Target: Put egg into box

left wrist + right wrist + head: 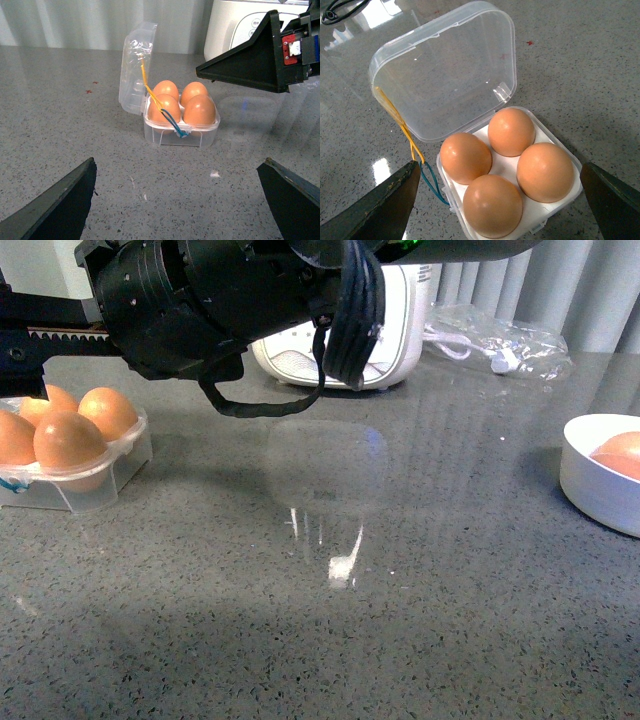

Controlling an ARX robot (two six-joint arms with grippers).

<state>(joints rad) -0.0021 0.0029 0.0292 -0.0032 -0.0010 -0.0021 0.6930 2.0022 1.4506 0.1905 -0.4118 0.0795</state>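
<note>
Right gripper [498,164] hangs just above the box [200,139], jaws wide, holding nothing. I see its lid [450,75] up and four eggs [511,131] filling its cups, all alike. Left gripper [178,160] faces the box, spread wide, empty too.

The eggs [492,205] are orange-brown, the box [445,65] clear, the speckled tabletop [580,60] grey, the bowl [598,502] white.

Grey speckled stone table [450,640], pale pleated curtain [590,290] behind, white appliance [400,340] at back edge, crumpled clear plastic bag [500,340] beside it, bright light glare [345,565] on tabletop
</note>
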